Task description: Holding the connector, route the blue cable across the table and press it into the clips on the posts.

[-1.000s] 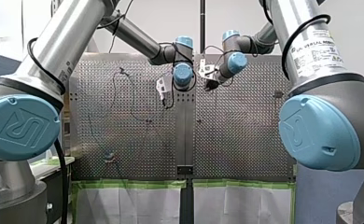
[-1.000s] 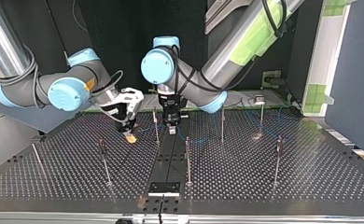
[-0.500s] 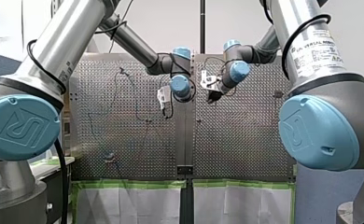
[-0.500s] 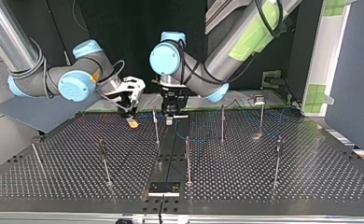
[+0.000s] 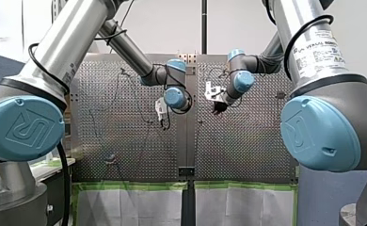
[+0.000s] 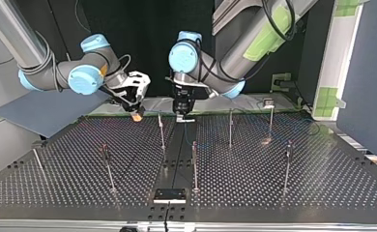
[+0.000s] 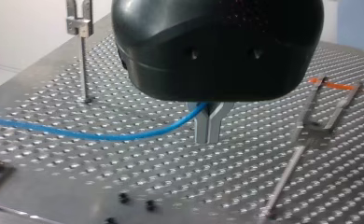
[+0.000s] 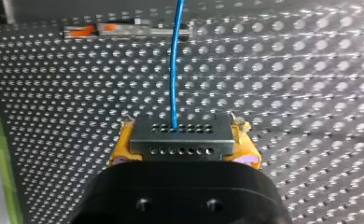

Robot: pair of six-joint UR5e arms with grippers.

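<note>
My right gripper point(image 8: 184, 145) clamps the flat grey metal connector point(image 8: 180, 133), pierced with rows of small holes, between its yellow pads point(image 8: 120, 150). The connector's long axis runs from pad to pad. Its holed face points straight ahead of the gripper, where the thin blue cable point(image 8: 174, 60) leaves it in a straight line over the perforated metal table point(image 8: 311, 93). My left gripper point(image 7: 209, 133) has its metal fingers closed on the cable, which trails off sideways just above the table. Both grippers hang over the table, inside its edge on the arms' side. A second ago they were further in, among the thin upright posts point(image 6: 162, 130); both have drawn back toward that edge.
</note>
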